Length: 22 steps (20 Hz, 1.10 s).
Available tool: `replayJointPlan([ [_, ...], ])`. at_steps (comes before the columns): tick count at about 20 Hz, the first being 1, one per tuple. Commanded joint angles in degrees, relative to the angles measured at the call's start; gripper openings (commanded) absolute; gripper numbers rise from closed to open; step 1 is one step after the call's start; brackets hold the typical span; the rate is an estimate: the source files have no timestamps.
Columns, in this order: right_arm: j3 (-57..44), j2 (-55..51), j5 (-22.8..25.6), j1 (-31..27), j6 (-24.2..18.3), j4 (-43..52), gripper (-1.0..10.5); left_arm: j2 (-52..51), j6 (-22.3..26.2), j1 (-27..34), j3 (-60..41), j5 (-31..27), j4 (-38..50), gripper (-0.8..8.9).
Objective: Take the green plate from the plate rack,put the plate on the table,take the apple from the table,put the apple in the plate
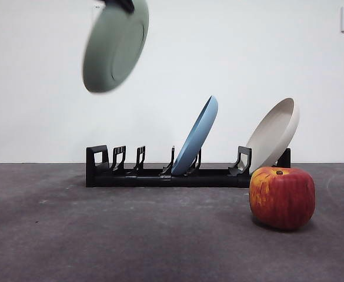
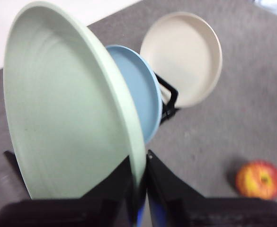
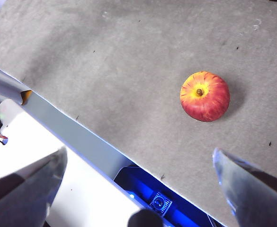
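Plate [image 1: 114,47], the green one, is off the rack [image 1: 160,175] and up in the air near the top of the front view, tilted, edge blurred. Left gripper [image 2: 139,177] is clamped on its rim: both black jaws pinch the edge, one on each face. In the front view only a black tip [image 1: 123,4] shows at the plate's top edge.

Table [image 1: 130,241] is dark grey, scuffed. Rack sits on it, long and low, black, slotted uprights along its length. Slots at its left end are bare.

Blue plate [image 1: 196,136] leans in a middle slot. Beige plate [image 1: 273,134] leans at the right end. Both tilt the same way. Left wrist view has them lined up behind the green plate, blue [image 2: 140,90] closest, beige [image 2: 183,54] past it.

Apple [image 1: 282,197] stands on the table in front of the rack's right end, closer to the camera, apart from the rack. Red with yellow-orange streaks, stem dimple up. It touches nothing but the table.

Right gripper [image 3: 138,189] hangs high above the table, jaws spread wide, nothing between them. The apple [image 3: 205,96] is below it and well clear of both jaws. Table edge and a pale surface past it also show in that view.
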Motion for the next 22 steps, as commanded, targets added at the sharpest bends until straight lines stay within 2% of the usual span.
replayJointPlan([
  [1, 0.2, 0.0, -0.1, 0.1, 0.3, 0.4, 6.9, -2.5, 6.2, -5.9, 0.4, -8.2, -4.3, -0.08],
  [5, 0.2, 0.0, -0.1, 0.1, 0.3, 0.4, 6.9, -2.8, 9.2, -17.7, -0.4, -21.8, -14.3, -0.06],
  [9, 0.2, 0.0, -0.2, 0.1, 0.3, 0.4, 6.9, -2.6, 9.4, -26.9, -6.5, -33.1, -14.1, -0.06],
  [12, 0.2, 0.0, -0.2, 0.1, 0.4, 0.4, 6.9, -2.6, 9.4, -29.8, -14.6, -34.5, -10.6, -0.06],
  [16, 0.2, 0.0, -0.5, 0.1, 0.4, 0.4, 6.9, -1.6, 9.6, -32.6, -28.3, -34.5, 0.8, -0.06],
  [19, 0.2, 0.0, -0.5, 0.1, 0.4, 0.4, 6.9, 1.4, 12.3, -34.7, -35.6, -36.9, 9.6, -0.06],
  [22, 0.2, 0.0, -0.5, 0.1, 0.4, 0.4, 6.9, 7.3, 16.4, -37.0, -37.5, -39.6, 14.2, -0.06],
])
